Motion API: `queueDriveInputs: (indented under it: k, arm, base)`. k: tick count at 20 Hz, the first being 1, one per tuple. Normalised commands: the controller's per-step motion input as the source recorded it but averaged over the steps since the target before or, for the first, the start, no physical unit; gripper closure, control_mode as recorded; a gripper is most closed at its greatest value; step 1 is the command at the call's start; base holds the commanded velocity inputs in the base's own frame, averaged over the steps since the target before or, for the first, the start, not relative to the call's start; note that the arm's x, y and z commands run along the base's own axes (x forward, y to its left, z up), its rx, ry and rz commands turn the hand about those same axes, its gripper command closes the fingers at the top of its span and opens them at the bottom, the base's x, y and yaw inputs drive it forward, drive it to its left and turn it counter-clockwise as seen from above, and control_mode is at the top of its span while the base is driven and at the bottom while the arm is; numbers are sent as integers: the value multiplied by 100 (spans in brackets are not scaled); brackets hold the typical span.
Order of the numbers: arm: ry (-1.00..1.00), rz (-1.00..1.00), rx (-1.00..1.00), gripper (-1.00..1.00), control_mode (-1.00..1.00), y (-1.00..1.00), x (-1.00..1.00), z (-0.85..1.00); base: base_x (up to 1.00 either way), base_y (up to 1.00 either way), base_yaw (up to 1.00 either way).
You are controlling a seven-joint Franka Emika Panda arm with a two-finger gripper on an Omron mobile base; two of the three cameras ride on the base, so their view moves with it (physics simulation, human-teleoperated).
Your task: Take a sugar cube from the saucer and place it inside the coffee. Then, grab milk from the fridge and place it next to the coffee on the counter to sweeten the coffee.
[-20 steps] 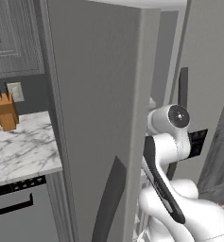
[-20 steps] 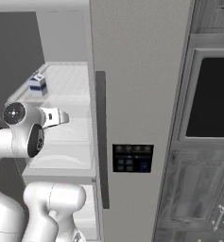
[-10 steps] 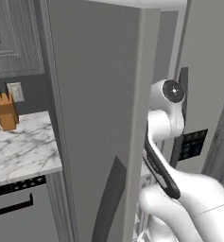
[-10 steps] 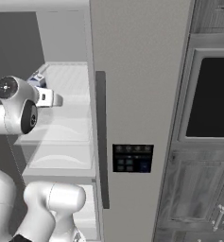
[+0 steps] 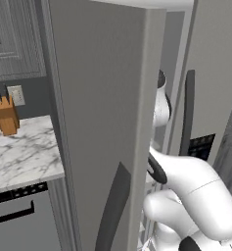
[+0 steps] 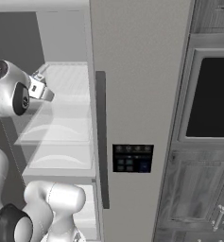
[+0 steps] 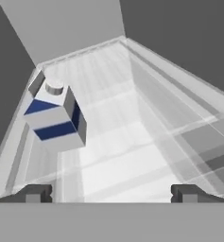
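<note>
the milk (image 7: pixel 56 116) stands at the left of a white fridge shelf (image 7: pixel 132 142), close to the back wall. the pincer (image 7: pixel 111 193) hovers before it, tips spread wide and holding nothing, the carton ahead of the left tip.

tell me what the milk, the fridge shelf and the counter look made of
Milk: looks like matte printed carton, white with blue panels, folded edges and a round cap.
Fridge shelf: likely glossy translucent plastic or glass; pale reflective streaks.
Counter: polished white marble look with grey veins, though it could be imitation.
</note>
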Motion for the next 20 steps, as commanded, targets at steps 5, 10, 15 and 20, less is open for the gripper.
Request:
queueDriveInputs:
  k: [5, 10, 15, 20]
  arm:
    - [-2, 4, 2, -100, -100, 16, 8, 4]
    - [11, 21, 1, -100, -100, 13, 9, 17]
    - [14, 21, 0, -100, -100, 7, 27, -3]
    - [4, 7, -8, -100, -100, 29, 45, -2]
  base:
    - [0, 0, 0]
    - [0, 0, 0]
    - [0, 0, 0]
    - [0, 0, 0]
